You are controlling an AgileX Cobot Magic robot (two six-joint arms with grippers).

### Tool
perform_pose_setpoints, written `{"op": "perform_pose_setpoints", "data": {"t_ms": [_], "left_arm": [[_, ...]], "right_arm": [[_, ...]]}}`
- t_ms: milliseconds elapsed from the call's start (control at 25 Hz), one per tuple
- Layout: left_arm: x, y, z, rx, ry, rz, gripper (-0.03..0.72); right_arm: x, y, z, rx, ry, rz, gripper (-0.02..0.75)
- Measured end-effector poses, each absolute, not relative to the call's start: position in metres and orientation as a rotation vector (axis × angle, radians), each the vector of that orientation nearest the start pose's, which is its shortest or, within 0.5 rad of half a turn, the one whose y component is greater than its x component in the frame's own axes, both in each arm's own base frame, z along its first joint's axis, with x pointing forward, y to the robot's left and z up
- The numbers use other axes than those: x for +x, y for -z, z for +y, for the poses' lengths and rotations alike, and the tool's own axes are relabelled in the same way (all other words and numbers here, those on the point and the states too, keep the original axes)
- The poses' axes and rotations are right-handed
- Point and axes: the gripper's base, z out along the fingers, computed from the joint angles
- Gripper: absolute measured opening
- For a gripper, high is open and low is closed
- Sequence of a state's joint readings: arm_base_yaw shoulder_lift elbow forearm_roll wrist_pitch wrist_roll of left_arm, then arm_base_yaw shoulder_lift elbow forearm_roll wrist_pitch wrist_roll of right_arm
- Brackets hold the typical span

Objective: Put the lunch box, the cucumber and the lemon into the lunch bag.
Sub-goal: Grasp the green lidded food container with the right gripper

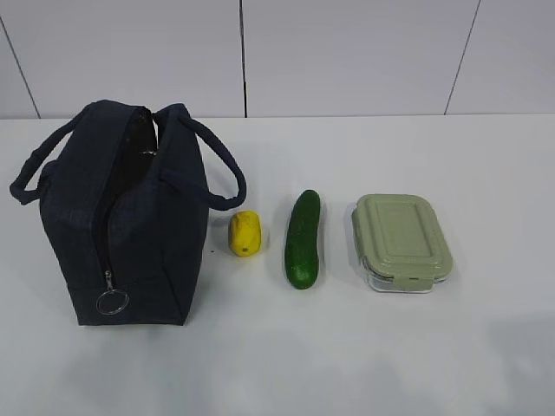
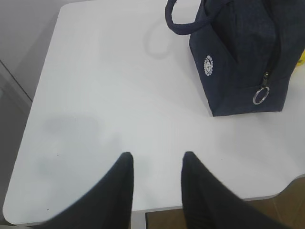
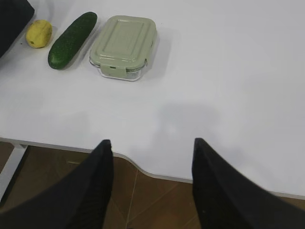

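Note:
The dark navy lunch bag [image 1: 121, 217] stands upright on the left of the white table, its top zipper open and the ring pull hanging at its lower end; it also shows in the left wrist view [image 2: 243, 57]. To its right lie the yellow lemon [image 1: 244, 233], the dark green cucumber [image 1: 303, 239] and the lunch box [image 1: 402, 241] with its sage-green lid, in a row. The right wrist view shows the lemon [image 3: 38, 33], the cucumber [image 3: 72, 39] and the lunch box [image 3: 125, 46]. My left gripper [image 2: 157, 157] is open and empty, near the table's front edge. My right gripper [image 3: 151, 143] is open and empty over the front edge.
The white table [image 1: 390, 347] has a curved cut-out in its front edge [image 3: 138, 167], with brown floor below. A white panelled wall [image 1: 347, 52] stands behind. Neither arm shows in the exterior view.

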State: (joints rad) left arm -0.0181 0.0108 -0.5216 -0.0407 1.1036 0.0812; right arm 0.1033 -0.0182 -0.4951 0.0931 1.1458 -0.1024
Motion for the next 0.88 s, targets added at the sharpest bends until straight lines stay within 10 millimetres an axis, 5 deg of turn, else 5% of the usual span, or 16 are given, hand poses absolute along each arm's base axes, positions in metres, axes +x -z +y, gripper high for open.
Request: {"op": "perform_pose_setpoints", "data": {"t_ms": [880], "left_arm": [[-0.0076,-0.2799,-0.0032,0.106,0.01,2.073,0.246]], "right_arm": [[-0.0118,-0.2693,0.0065,-0.227,-0.113,2.102,0.407]]}}
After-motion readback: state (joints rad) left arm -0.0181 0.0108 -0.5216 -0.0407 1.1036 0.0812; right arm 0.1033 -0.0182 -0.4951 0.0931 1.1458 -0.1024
